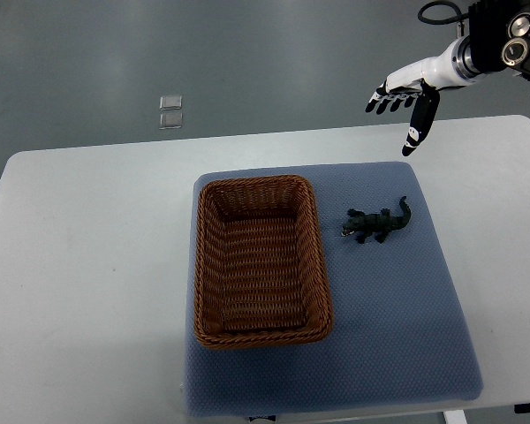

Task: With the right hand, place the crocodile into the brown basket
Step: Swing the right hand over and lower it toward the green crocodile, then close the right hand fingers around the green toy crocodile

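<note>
A small dark green toy crocodile (377, 223) lies on the blue mat, just right of the brown woven basket (207, 265), which has nothing inside. My right hand (405, 103) hovers high at the upper right, above the table's far edge and well beyond the crocodile. Its fingers are spread and hold nothing. The left arm does not show.
The blue mat (397, 327) covers the middle of a white table (88, 265). Two small pale squares (170, 112) lie on the grey floor beyond the table's far edge.
</note>
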{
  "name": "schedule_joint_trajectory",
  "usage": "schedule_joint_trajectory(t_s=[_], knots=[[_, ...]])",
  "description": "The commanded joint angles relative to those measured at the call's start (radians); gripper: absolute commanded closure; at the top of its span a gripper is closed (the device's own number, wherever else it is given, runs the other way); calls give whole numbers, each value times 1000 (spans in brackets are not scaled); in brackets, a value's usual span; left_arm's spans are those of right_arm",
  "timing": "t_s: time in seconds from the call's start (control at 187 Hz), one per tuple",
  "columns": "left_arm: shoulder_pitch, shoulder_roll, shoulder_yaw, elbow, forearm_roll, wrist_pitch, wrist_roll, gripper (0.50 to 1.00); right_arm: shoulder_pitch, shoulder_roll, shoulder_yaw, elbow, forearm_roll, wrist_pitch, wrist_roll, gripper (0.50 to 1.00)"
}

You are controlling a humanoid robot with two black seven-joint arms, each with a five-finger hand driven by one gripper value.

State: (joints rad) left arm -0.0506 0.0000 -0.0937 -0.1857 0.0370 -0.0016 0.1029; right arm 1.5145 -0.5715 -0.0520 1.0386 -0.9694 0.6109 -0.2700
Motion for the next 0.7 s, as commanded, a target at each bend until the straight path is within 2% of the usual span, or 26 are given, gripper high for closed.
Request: schedule_joint_trajectory(t_s=[0.0,0.209,0.696], knots=[[0,0,0,0,0,0,0,500,-5,-1,-12,26,5,0,-3,570],[0,0,0,0,0,0,0,500,-45,22,-20,63,-2,0,5,572],[-2,0,0,0,0,2,0,500,-172,88,-40,58,-77,-7,17,572]])
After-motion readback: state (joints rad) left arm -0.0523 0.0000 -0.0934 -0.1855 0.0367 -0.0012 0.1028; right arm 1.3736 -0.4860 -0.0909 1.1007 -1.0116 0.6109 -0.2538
